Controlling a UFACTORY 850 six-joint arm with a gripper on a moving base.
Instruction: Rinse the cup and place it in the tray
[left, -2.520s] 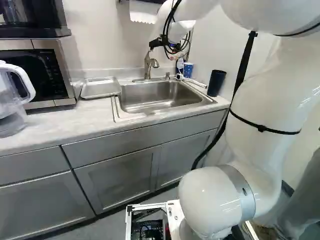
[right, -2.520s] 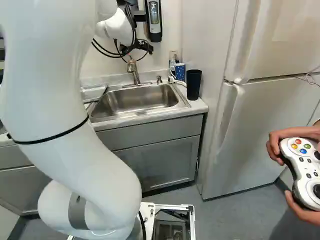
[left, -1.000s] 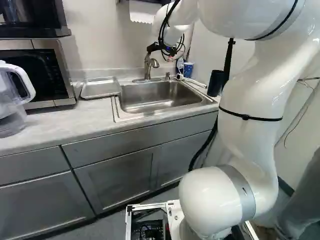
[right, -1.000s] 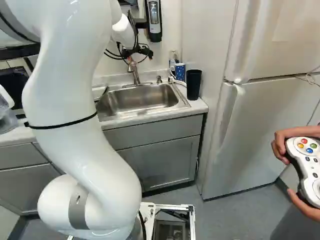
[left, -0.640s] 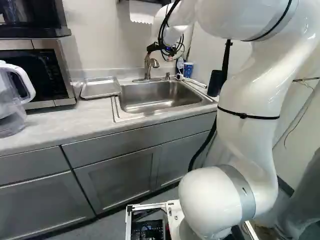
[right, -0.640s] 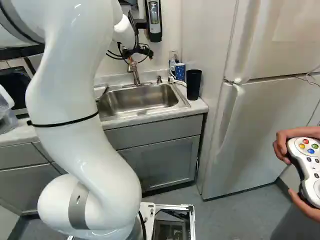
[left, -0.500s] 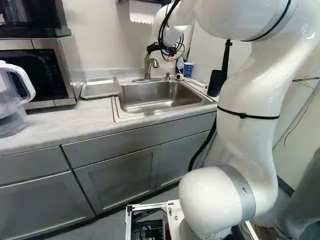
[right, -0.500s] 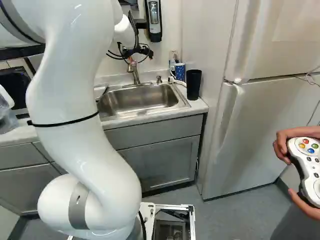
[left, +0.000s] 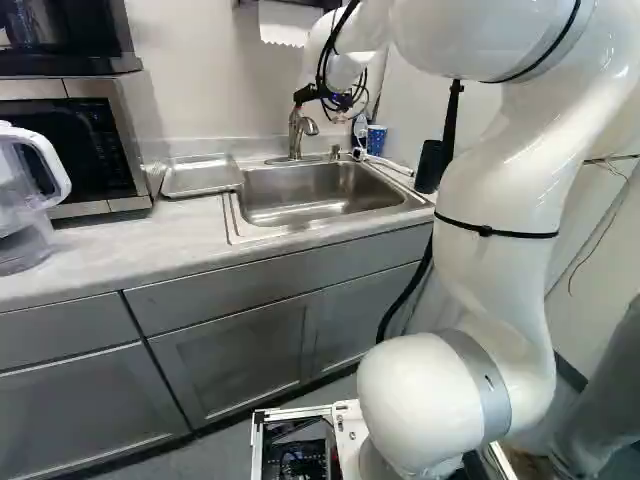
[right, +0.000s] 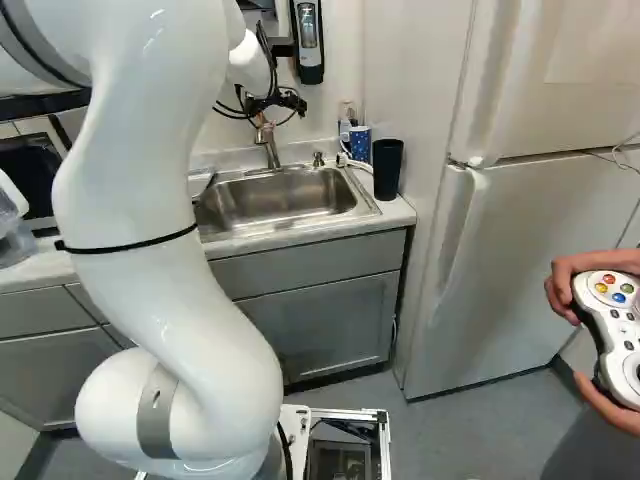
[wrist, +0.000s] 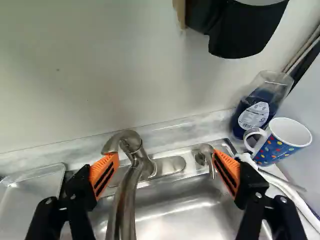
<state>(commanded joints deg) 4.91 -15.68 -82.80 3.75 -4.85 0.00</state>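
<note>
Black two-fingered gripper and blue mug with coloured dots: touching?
Apart. The right base view shows wall between the gripper, up by the faucet, and the mug.

Open air above sink (right: 280, 200), beside faucet (right: 268, 146)

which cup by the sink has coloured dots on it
The blue mug with the white handle, standing between the bottle and the dark tumbler. The tumbler looks plain and shows no handle.
</note>
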